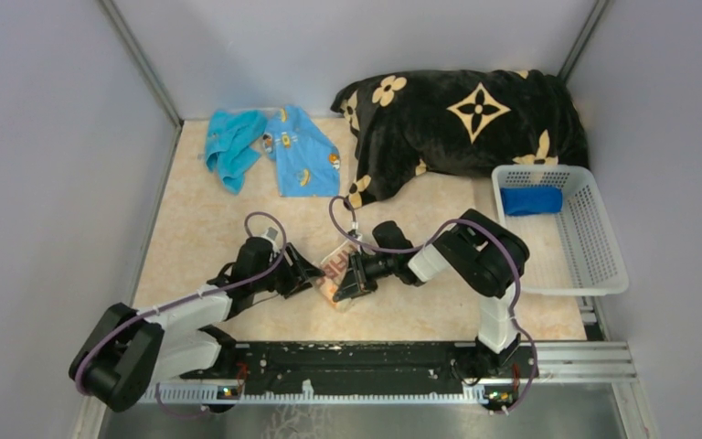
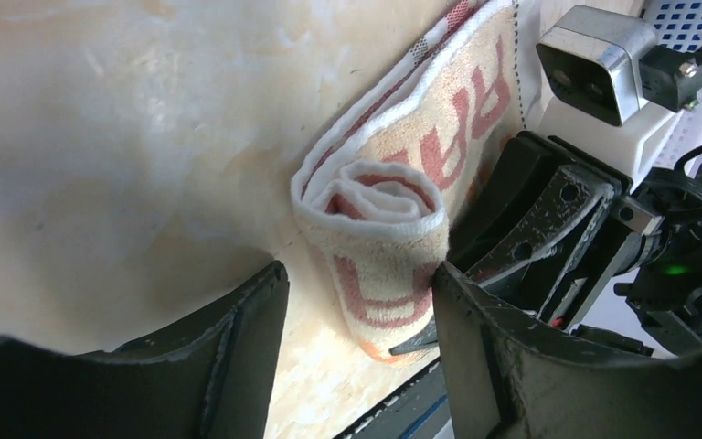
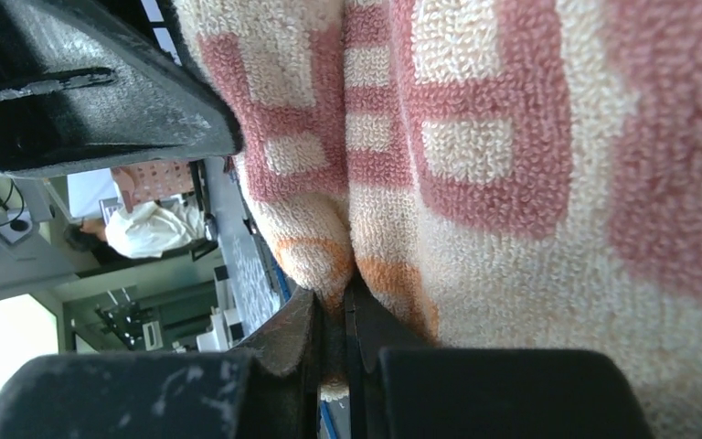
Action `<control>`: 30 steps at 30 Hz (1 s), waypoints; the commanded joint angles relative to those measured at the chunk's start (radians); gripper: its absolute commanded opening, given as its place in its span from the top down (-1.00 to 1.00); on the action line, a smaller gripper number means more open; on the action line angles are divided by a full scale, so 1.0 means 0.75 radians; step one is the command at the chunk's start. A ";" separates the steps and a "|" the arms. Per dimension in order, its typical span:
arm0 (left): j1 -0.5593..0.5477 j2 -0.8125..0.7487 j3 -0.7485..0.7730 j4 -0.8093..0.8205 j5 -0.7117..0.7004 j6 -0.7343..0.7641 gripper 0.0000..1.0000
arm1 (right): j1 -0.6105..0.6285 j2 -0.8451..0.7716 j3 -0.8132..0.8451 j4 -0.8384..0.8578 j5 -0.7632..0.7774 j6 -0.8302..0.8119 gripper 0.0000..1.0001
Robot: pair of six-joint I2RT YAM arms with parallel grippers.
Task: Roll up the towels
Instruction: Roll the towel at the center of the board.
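The striped towel with red lettering (image 1: 336, 273) lies near the table's front, its near end rolled into a coil (image 2: 379, 215). My left gripper (image 1: 305, 275) is open with its jaws on either side of the coil's end (image 2: 356, 294); the right finger (image 2: 475, 338) touches the roll. My right gripper (image 1: 349, 284) faces it from the right and is shut on the towel's orange-edged fold (image 3: 334, 315); the cloth (image 3: 512, 137) fills that view. The turquoise towel (image 1: 231, 146) and the light blue cartoon towel (image 1: 300, 157) lie at the back left. A dark blue towel (image 1: 530, 200) lies in the basket.
A white plastic basket (image 1: 562, 289) stands at the right. A large black plush blanket with tan flowers (image 1: 466, 114) is heaped at the back right. Grey walls close the left, back and right sides. A black rail (image 1: 356, 361) runs along the front edge.
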State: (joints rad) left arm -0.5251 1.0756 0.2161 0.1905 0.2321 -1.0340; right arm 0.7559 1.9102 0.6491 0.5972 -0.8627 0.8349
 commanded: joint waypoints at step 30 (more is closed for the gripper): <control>-0.015 0.354 0.207 -0.249 -0.117 -0.002 -0.05 | 0.762 -0.260 0.675 -1.422 1.807 -0.789 0.00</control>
State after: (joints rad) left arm -0.5323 1.3087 0.3847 0.1223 0.2348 -1.0767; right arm 1.3098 1.6264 1.0981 -0.4217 0.3328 0.2810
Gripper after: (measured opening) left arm 0.519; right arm 0.495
